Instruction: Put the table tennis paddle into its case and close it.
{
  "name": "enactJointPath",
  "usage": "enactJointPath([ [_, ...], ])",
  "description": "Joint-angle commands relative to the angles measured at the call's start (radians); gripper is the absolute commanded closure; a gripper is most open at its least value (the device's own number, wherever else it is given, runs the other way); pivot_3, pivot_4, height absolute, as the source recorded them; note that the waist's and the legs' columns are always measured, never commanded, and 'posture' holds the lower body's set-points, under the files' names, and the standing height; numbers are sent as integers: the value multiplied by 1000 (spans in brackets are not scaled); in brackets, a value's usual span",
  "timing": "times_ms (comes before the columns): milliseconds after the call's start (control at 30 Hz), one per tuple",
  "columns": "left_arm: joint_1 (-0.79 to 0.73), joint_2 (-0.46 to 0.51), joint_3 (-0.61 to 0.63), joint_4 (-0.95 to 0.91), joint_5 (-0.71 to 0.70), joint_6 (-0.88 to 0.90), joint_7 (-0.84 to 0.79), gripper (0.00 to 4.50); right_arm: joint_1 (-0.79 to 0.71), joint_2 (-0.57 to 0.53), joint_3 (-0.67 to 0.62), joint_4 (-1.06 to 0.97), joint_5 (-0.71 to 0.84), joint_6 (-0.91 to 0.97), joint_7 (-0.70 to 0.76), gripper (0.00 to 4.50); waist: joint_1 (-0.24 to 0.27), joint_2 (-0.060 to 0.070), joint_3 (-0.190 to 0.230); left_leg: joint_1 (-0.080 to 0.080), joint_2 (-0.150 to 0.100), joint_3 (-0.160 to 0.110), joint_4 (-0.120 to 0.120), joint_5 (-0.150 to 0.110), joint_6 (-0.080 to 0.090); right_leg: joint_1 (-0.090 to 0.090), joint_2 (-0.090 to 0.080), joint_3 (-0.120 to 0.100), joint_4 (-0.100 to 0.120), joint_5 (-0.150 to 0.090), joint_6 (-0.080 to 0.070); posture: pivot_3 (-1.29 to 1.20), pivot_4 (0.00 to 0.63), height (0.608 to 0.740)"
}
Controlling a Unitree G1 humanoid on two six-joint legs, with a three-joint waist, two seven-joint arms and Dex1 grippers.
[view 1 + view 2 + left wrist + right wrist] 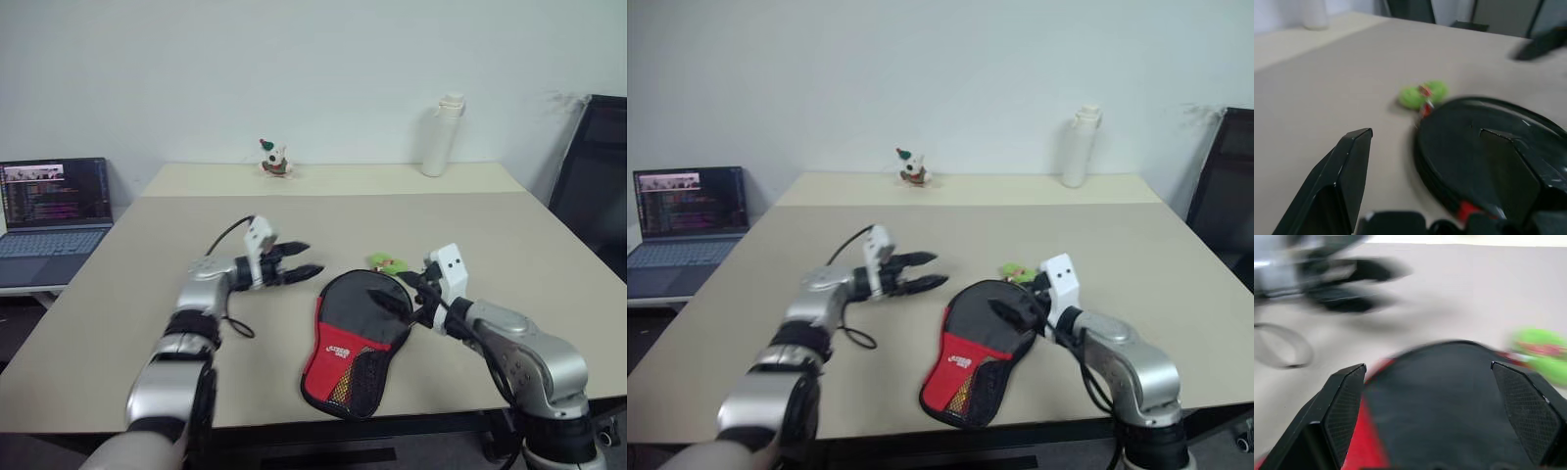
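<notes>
Left pincer (301,261) hangs over the tabletop (147,255) just beside the case (355,338), fingers spread, nothing between them, tips pointing toward the case's round end. Right pincer (400,292) is on the case's other side, over its rounded black end; fingers spread wide, holding nothing.

Case lies flat near the tabletop's front edge, between the two pincers. Round black end is farther from that edge; red panel with white logo and mesh pocket is nearer it. Whether the zipper is fully shut cannot be told. Table tennis paddle: not distinguishable from the case.

Small green item (388,262) sits on the tabletop just beyond the case's round end, near the right pincer; the left wrist view shows a small red piece beside it.

Beyond the case, at the tabletop's far side: white bottle (442,135) upright, small figurine (274,159). Laptop (54,211), screen lit, stands off the tabletop's left edge.
</notes>
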Motion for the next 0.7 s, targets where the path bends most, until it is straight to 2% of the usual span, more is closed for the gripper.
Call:
enactJointPath([
  [33,67,56,-4,-257,-72,137,-23,702,-33,7,-30,123,-32,-75,-49,0,2,0,0,0,0,0,0,0,0,0,0,1,0,0,0,0,150,740],
  [300,153,86,-7,-449,-118,257,65,702,-78,70,-27,393,-61,-233,-81,0,4,0,0,0,-1,0,0,0,0,0,-1,2,0,-1,2,0,150,740],
  [333,157,86,-10,-459,-122,263,73,672,-81,81,-26,413,-58,-240,-82,180,3,1,0,0,-1,-1,0,0,0,0,-1,3,0,0,1,0,150,740],
  [400,164,88,-14,-472,-128,270,86,656,-85,93,-24,447,-57,-253,-80,613,3,1,1,0,0,-1,0,0,0,0,0,4,0,0,0,0,150,740],
  [700,208,92,-32,-529,-149,294,115,656,-107,77,16,570,-60,-352,30,3800,1,1,1,1,0,0,0,0,0,0,0,4,1,0,0,0,150,740],
])
